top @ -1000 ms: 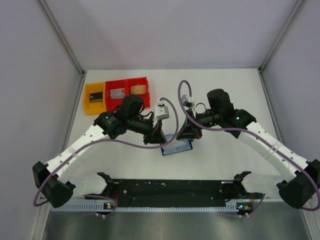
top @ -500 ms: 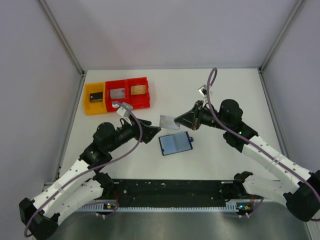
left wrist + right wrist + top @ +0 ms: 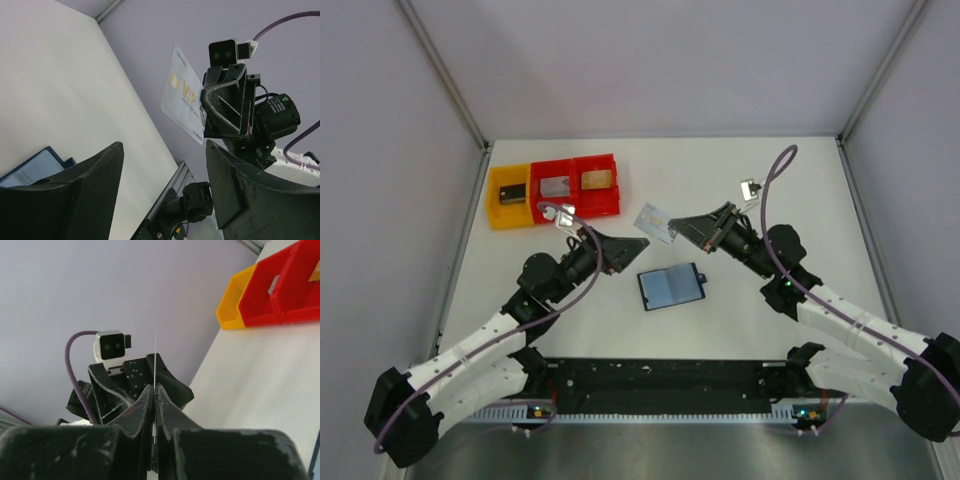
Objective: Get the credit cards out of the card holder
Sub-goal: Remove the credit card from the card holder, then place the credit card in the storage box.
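Note:
The card holder (image 3: 671,288) lies open on the table, dark blue with paler inner faces; its corner (image 3: 35,167) shows in the left wrist view. My right gripper (image 3: 680,228) hangs above the table behind the holder, shut on a pale credit card (image 3: 655,223). In the left wrist view that card (image 3: 182,97) reads "VIP" and sticks out of the right gripper (image 3: 204,106). In the right wrist view the card (image 3: 155,357) is edge-on between the shut fingers of the right gripper (image 3: 154,388). My left gripper (image 3: 638,244) stands open and empty, facing the card; its jaws (image 3: 164,146) are wide apart.
A yellow bin (image 3: 509,196) and two red bins (image 3: 577,184) stand at the back left, each with a card inside; they also show as a yellow bin (image 3: 235,305) and red bins (image 3: 280,292) in the right wrist view. A black rail (image 3: 660,380) runs along the near edge.
My left gripper has let go, opened, and moved up and back from the holder. My right gripper has lifted the card off the holder and swung it up and back.

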`<state>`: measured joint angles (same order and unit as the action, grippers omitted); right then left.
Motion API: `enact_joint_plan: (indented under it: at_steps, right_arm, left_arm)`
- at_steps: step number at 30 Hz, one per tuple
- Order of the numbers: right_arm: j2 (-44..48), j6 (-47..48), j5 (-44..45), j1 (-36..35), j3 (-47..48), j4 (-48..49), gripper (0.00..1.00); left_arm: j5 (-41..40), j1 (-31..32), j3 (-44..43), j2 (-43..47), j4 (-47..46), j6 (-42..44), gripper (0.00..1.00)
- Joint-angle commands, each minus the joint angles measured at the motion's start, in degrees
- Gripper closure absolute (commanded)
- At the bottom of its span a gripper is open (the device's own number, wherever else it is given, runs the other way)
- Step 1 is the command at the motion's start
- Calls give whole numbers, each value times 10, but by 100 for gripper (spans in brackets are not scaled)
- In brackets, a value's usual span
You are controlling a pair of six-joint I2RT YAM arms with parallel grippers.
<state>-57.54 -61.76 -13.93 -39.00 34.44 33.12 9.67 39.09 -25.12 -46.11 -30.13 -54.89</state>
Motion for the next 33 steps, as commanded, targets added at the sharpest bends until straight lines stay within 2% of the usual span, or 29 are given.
enact_joint_plan:
  at_steps: [1, 4, 11, 19, 21, 24, 25, 27, 30, 33]
  right_arm:
    - [-2, -40, 39, -16, -2, 69, 100]
    - [-3, -46, 41, -18, -4, 70, 100]
    - [-8, -59, 32, -24, -7, 84, 100]
    - [-21, -64, 15, -31, -9, 94, 100]
    - [-23, -65, 15, -31, -9, 97, 100]
    - [-30, -67, 12, -33, -9, 96, 100]
    - [-32, -65, 10, -32, -9, 97, 100]
    - [-28, -59, 14, -33, -12, 92, 91]
    - [-3, -39, 30, -29, -19, 64, 66]
    - [31, -5, 46, -22, -22, -7, 43]
  left_arm:
    - [-11, 2, -20, -19, -96, -46, 30]
    - [-4, 3, -33, -35, -98, -39, 31]
    - [-4, 4, -52, -55, -109, -36, 41]
    - [10, 3, -56, -65, -124, -42, 67]
    - [9, 3, -56, -61, -121, -41, 78]
    - [6, 3, -58, -57, -115, -40, 100]
    - [4, 4, -58, -54, -112, -41, 100]
    - [-10, 3, -54, -47, -103, -42, 100]
    - [-74, 2, -31, -29, -92, -47, 100]
    - [-133, -16, -10, -5, -66, -57, 100]
